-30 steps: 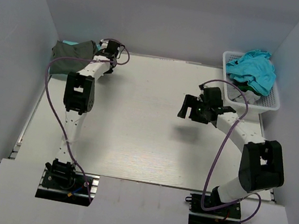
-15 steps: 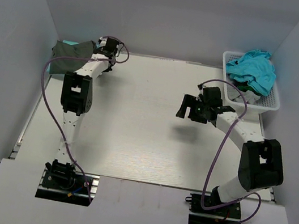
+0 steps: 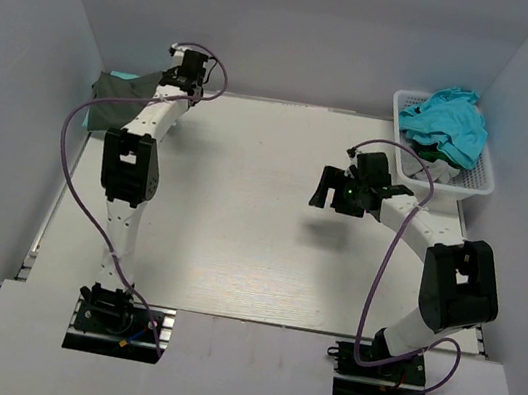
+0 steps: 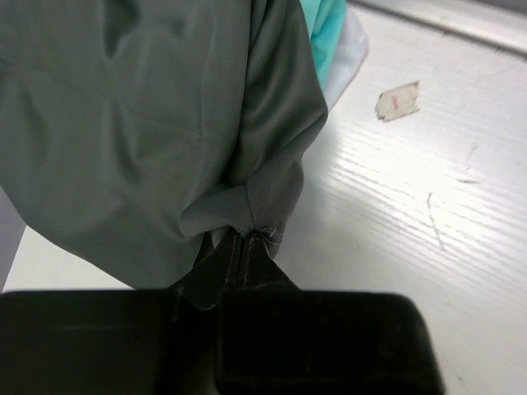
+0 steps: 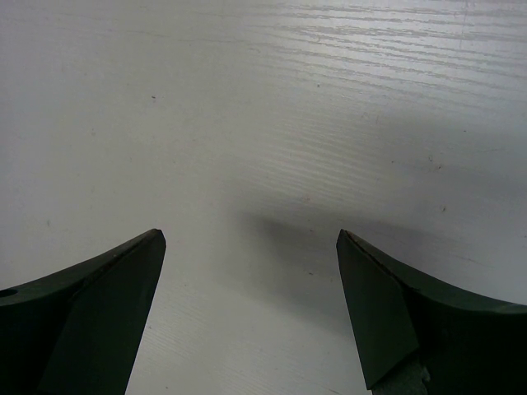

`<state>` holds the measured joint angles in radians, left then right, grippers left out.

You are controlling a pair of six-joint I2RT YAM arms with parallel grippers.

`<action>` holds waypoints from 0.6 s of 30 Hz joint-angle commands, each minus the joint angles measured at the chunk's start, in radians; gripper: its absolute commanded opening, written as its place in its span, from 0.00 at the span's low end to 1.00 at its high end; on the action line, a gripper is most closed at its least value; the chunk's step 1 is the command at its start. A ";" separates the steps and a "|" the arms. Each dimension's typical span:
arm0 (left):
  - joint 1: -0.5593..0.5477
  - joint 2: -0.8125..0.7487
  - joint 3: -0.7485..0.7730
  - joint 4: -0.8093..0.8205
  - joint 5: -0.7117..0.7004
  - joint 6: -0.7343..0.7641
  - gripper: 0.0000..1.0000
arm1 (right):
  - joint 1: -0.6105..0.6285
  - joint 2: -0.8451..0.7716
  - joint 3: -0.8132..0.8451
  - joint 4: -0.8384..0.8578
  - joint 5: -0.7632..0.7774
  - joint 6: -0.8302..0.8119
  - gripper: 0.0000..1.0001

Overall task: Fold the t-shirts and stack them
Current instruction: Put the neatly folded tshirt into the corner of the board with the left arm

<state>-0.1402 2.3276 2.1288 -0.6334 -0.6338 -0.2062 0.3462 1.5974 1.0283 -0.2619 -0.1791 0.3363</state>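
Fingers on the left gripper are pinched tight on a bunched hem of the dark charcoal grey-green cloth t-shirt, which sits way out at about 10 o'clock on the white table, with a mint-green tee peeking out at its far edge. The right gripper has its fingers spread wide with nothing in them, hovering over tabletop around 2 o'clock of centre. Turquoise tees are heaped in the white plastic lattice basket in the 1 o'clock corner.
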 commanded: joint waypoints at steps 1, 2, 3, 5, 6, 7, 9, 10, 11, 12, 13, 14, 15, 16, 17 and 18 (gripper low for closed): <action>0.004 0.019 0.000 -0.034 -0.032 0.004 0.00 | -0.006 0.001 0.046 0.006 -0.002 -0.005 0.91; 0.004 0.029 0.000 -0.034 -0.020 0.004 0.00 | -0.004 0.002 0.047 0.006 -0.002 -0.006 0.91; 0.004 0.038 -0.012 -0.034 -0.020 0.004 0.00 | -0.006 0.004 0.049 0.006 -0.003 -0.006 0.91; 0.004 0.047 -0.012 -0.034 -0.010 0.004 0.00 | -0.004 0.004 0.053 0.003 -0.003 -0.011 0.91; 0.004 0.047 -0.012 -0.034 0.000 -0.008 0.00 | -0.004 0.003 0.052 0.004 -0.002 -0.010 0.91; 0.004 0.047 -0.012 -0.034 0.000 -0.009 0.00 | -0.006 0.006 0.053 0.004 -0.005 -0.010 0.91; 0.013 0.067 -0.003 -0.034 -0.026 -0.019 0.00 | -0.004 0.004 0.055 0.000 -0.003 -0.008 0.91; 0.013 0.079 0.006 -0.034 -0.038 -0.019 0.00 | -0.006 0.003 0.055 -0.007 -0.002 -0.010 0.91; 0.013 0.079 0.006 -0.046 -0.067 -0.019 0.00 | -0.006 0.004 0.055 -0.004 0.001 -0.008 0.91; 0.013 0.093 0.016 -0.046 -0.079 -0.019 0.00 | -0.004 0.004 0.058 -0.005 0.000 -0.010 0.91; 0.013 0.105 0.026 -0.063 -0.092 -0.019 0.00 | -0.004 0.004 0.055 -0.004 0.001 -0.010 0.91; 0.013 0.105 0.026 -0.077 -0.102 -0.038 0.00 | -0.006 0.009 0.055 -0.005 0.000 -0.013 0.91; 0.013 0.105 0.037 -0.087 -0.118 -0.059 0.00 | -0.006 0.009 0.056 -0.005 -0.002 -0.011 0.91; 0.013 0.105 0.037 -0.088 -0.127 -0.071 0.00 | -0.004 0.012 0.058 -0.004 -0.002 -0.010 0.91; 0.013 0.072 0.017 -0.088 -0.136 -0.081 0.00 | -0.004 0.015 0.058 -0.002 -0.005 -0.010 0.91; 0.013 0.055 -0.010 -0.074 -0.147 -0.081 0.00 | -0.004 0.015 0.056 -0.003 -0.011 -0.010 0.91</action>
<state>-0.1329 2.4409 2.1231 -0.6994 -0.7101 -0.2466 0.3462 1.5993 1.0454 -0.2638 -0.1795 0.3359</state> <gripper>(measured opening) 0.020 0.907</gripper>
